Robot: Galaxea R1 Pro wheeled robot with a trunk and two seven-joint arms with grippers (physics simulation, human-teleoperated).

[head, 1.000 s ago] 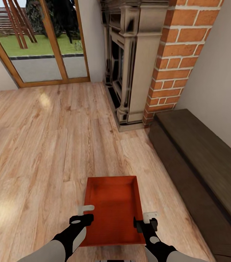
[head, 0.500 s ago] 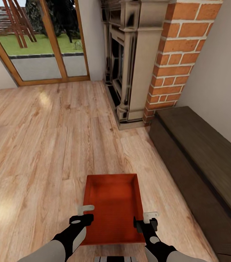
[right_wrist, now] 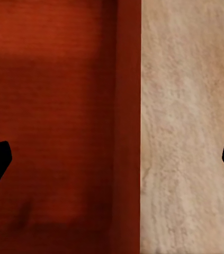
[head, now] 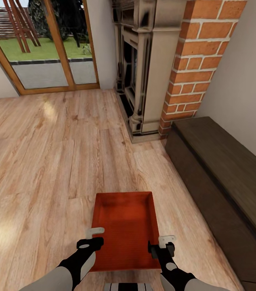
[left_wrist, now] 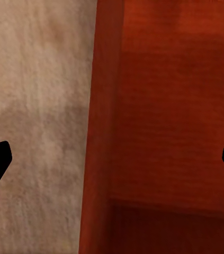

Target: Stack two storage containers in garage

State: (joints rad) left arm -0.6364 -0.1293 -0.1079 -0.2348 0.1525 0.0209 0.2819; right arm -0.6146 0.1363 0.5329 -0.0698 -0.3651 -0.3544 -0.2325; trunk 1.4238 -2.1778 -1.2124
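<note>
Evidently not yet carrying, the left gripper (head: 91, 239) and right gripper (head: 160, 245) each straddle a side wall of one orange-red storage container (head: 126, 226), fingers spread, on the living room's wood-plank floor (head: 43, 161); next, bring the grippers onto the side walls and close them.

An orange-red rectangular open-top storage container (head: 124, 226) with faint fine ribbing across its floor sits against pale honey-toned wood-plank flooring (head: 43, 153) streaked with darker grain. Black left gripper (head: 91, 241) and black right gripper (head: 159, 246), each tipped with a light grey finger, flank it on grey-white arms. A red-orange brick column (head: 192, 64) with pale mortar lines rises beside a cream stone fireplace surround (head: 148, 68) darkened by sooty smudges. A dark brown wooden bench (head: 225, 178) lines the off-white wall. Tan wooden door frames (head: 61, 52) border green lawn; reddish-brown beams outside, possibly a swing frame, are hard to make out.
</note>
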